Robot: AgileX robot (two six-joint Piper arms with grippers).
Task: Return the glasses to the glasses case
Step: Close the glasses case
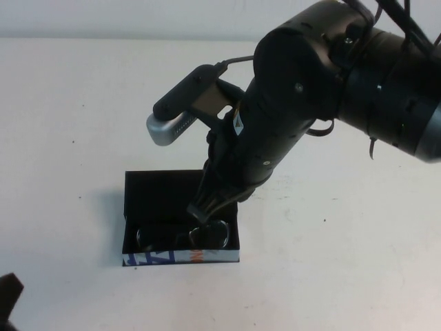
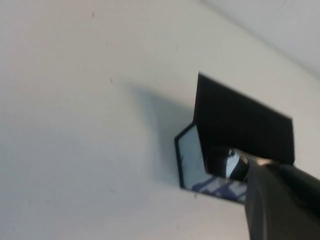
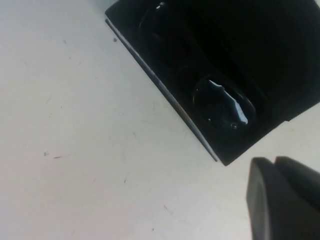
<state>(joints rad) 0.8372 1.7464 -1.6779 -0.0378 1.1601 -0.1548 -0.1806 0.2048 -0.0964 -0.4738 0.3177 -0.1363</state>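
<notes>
- While the right arm reaches in from the upper right of the high view, the right gripper (image 1: 204,215) hovers well above the glasses case (image 1: 155,196), its tip clear of the glasses (image 1: 180,236); I cannot tell whether its fingers are parted or clenched.
- Those glasses lie inside the case, along its near side just behind the printed front edge, with both lenses facing up; the right wrist view shows one lens (image 3: 222,105) glinting against the black lining.
- Resting on the white table (image 1: 76,124), the case (image 2: 240,125) is open, and its dark flap lid (image 2: 245,117) stands up at the far side.
- Its white front edge (image 1: 180,257) with blue and orange print faces the robot.
- Only a dark tip of the left gripper (image 1: 8,296) shows, at the lower left corner of the high view, well apart from the case; its state cannot be told.
</notes>
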